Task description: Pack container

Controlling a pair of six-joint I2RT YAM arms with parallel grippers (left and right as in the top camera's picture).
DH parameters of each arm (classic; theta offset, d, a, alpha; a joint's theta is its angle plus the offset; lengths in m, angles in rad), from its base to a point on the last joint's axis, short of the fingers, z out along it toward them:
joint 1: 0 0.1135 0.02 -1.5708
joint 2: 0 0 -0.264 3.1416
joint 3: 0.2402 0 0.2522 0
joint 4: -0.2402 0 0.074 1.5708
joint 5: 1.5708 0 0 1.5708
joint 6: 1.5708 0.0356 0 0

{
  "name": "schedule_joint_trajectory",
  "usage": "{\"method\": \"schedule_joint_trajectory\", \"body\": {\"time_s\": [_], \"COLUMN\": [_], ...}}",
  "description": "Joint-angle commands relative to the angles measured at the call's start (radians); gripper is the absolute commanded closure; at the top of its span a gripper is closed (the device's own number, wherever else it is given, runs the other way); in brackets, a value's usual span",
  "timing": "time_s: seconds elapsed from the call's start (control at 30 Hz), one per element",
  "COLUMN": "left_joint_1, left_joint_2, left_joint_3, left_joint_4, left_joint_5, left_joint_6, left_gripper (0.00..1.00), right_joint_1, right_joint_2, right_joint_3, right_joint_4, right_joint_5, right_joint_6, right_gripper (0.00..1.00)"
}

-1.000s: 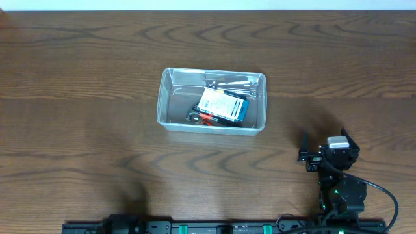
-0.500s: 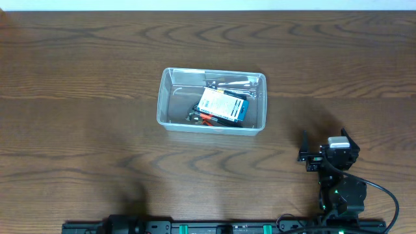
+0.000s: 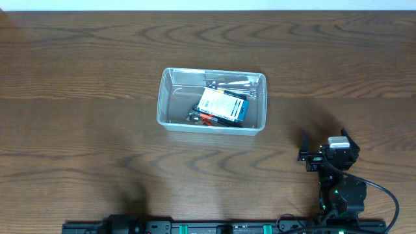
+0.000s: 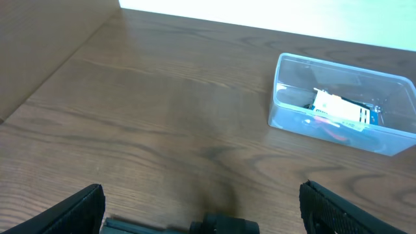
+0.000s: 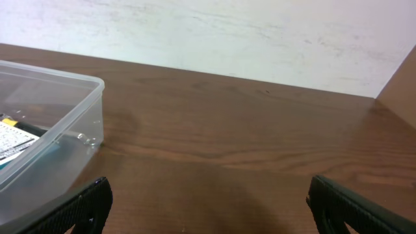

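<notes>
At the left of the table (image 3: 78, 78), the left gripper (image 4: 201, 195) is raised high by the near edge, fingers spread wide and nothing between them; the overhead view does not show it. Centrally, somewhat toward the far side, the container (image 3: 175, 104) stands upright, well apart from both arms. Inside, in its right half, a blue-and-white box (image 3: 223, 106) lies tilted over dark tools (image 3: 197, 114) with an orange part; what lies along the far wall is too unclear to name. To the right, near the front edge, the right gripper (image 5: 208, 188) is likewise spread wide and empty, with the container's corner at the left of its view. No loose item shows outside the container, so packing is judged complete or nearly so. Recommended conduct: hold both arms clear of the rim. Should any item need seating, come down from above rather than sweeping sideways, since the light tub would likely slide.
</notes>
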Motion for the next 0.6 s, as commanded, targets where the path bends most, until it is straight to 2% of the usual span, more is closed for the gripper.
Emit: {"method": "schedule_joint_trajectory", "body": {"time_s": [0.0, 0.1, 0.23, 0.37, 0.57], "left_joint_1": [-0.004, -0.004, -0.004, -0.004, -0.004], "left_joint_2": [-0.003, -0.003, -0.003, -0.003, -0.003], "left_joint_3": [0.0, -0.013, -0.103, -0.299, -0.684], "left_joint_4": [0.05, 0.224, 0.31, 0.43, 0.818], "left_joint_5": [0.04, 0.064, 0.019, 0.023, 0.029], "left_joint_6": [0.02, 0.021, 0.021, 0.023, 0.024], "left_gripper": [0.12, 0.12, 0.12, 0.12, 0.12], "right_joint_1": [-0.009, -0.009, -0.009, -0.009, -0.009], "right_joint_2": [-0.008, -0.008, -0.008, -0.008, -0.008], "right_joint_3": [-0.005, -0.005, -0.005, -0.005, -0.005], "right_joint_4": [-0.001, -0.001, -0.001, -0.001, -0.001], "right_joint_5": [-0.007, -0.007, -0.007, -0.007, -0.007], "right_joint_6": [0.018, 0.018, 0.018, 0.018, 0.018], "right_gripper": [0.01, 0.01, 0.01, 0.01, 0.01]}}
